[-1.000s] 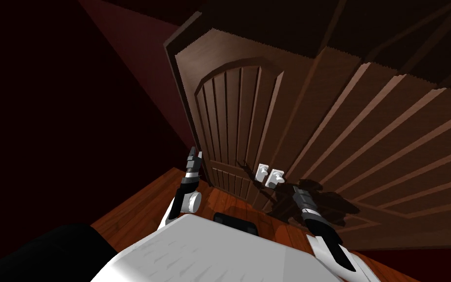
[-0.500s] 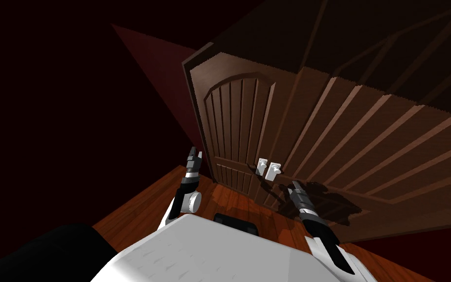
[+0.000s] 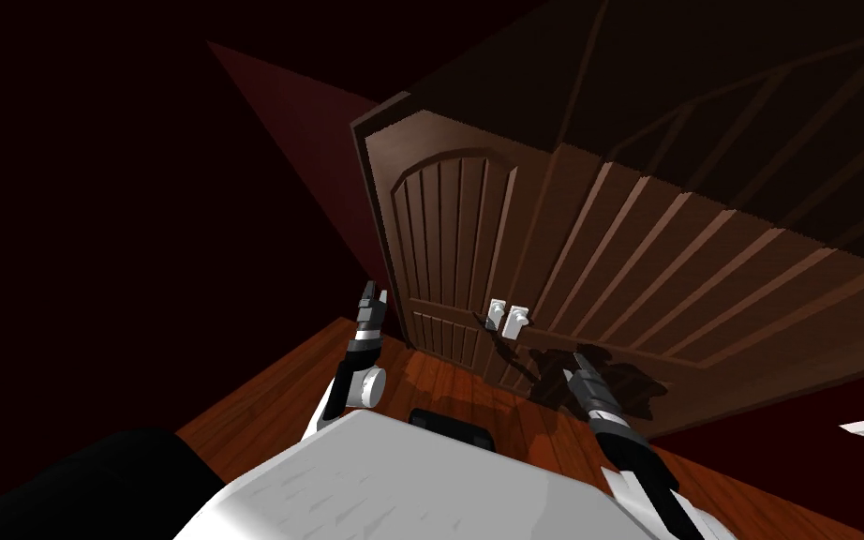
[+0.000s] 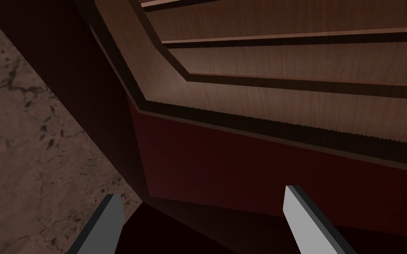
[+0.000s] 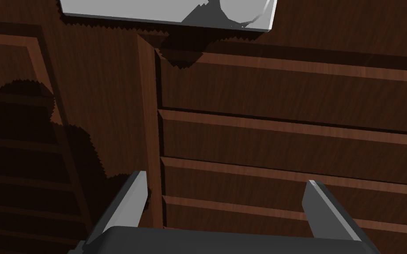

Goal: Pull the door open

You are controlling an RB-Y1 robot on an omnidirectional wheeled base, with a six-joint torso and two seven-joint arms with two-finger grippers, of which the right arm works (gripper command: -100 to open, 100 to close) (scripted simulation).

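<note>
Dark wood-grain door (image 3: 608, 244) with arched ribbed panelling, white handle plates (image 3: 514, 322)

white and dark arms (image 3: 362, 361) end in thin light grey fingers (image 5: 127, 203).

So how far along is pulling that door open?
Nothing done yet: the door looks shut. In hand: the right gripper, open, points at the door short of the white handles, holding nothing. To do: grasp a handle and pull. The left gripper is open too.
</note>
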